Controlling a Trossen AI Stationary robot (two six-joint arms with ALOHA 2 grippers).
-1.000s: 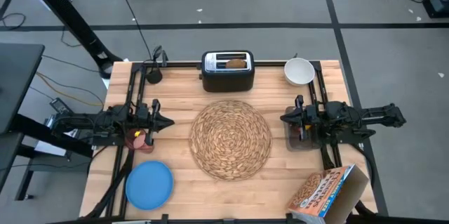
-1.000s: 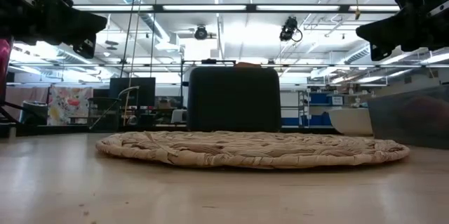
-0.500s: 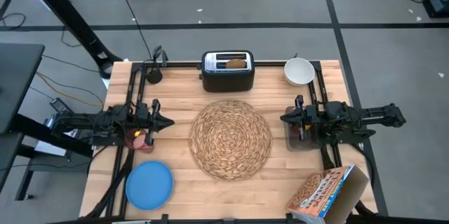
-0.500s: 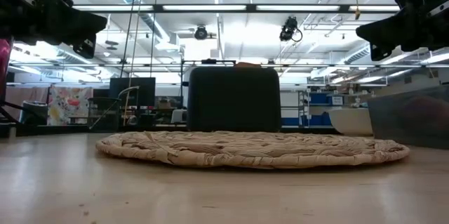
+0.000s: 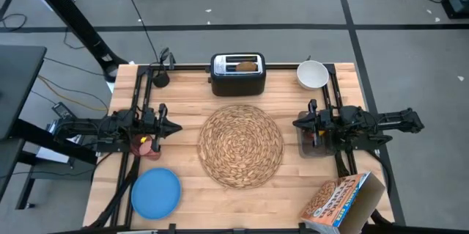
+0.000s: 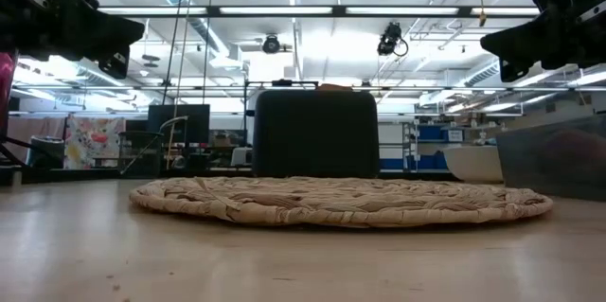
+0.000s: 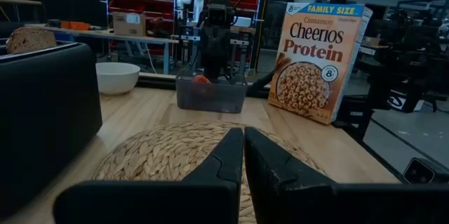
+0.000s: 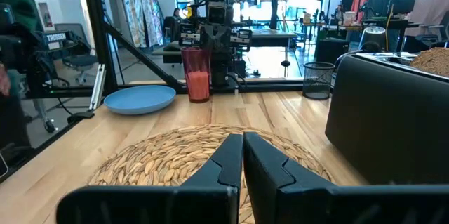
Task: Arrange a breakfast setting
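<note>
From above, the large round woven straw placemat lies mid-counter. The round blue plate sits at the near left corner, the white bowl at the far right.

At counter level, the placemat fronts the black two-slot toaster.

The left end effector is closed and empty.

The right end effector is closed too, facing the pink translucent cup.

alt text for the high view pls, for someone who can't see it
Overhead view of a wooden table with a round woven placemat at its centre and a shut gripper on either side, left gripper and right gripper. Behind the mat a black toaster holds a toast slice, with a white bowl to its right. A blue plate and a cereal box lie at the front corners.
</note>
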